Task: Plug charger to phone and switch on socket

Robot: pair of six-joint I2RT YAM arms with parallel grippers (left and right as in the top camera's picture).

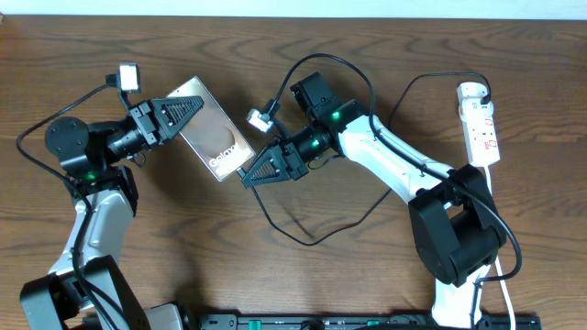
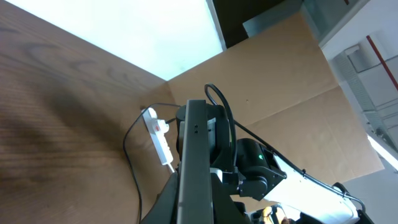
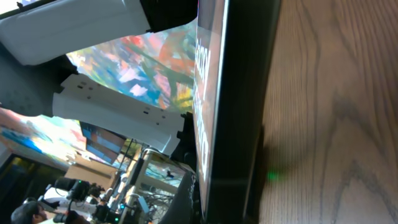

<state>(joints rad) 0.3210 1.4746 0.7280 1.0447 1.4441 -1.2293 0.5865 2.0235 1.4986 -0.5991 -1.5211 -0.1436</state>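
Note:
The phone (image 1: 215, 137) is held tilted above the table, its brownish glossy face up and the "Galaxy" text at its near-right end. My left gripper (image 1: 195, 107) is shut on its far-left end; in the left wrist view the phone's edge (image 2: 193, 162) rises between the two fingers. My right gripper (image 1: 248, 177) is shut at the phone's text end, where the thin black charger cable (image 1: 307, 238) runs up into it. The connector is hidden. In the right wrist view the phone (image 3: 239, 112) fills the middle, edge-on. The white socket (image 1: 481, 124) lies far right with the black plug (image 1: 483, 92) in it.
A white cord (image 1: 503, 275) runs from the socket toward the front edge. The right arm's base (image 1: 454, 229) stands at the front right. Thicker black robot cables (image 1: 330, 62) arch over the right wrist. The left arm's base (image 1: 87, 275) is at the front left.

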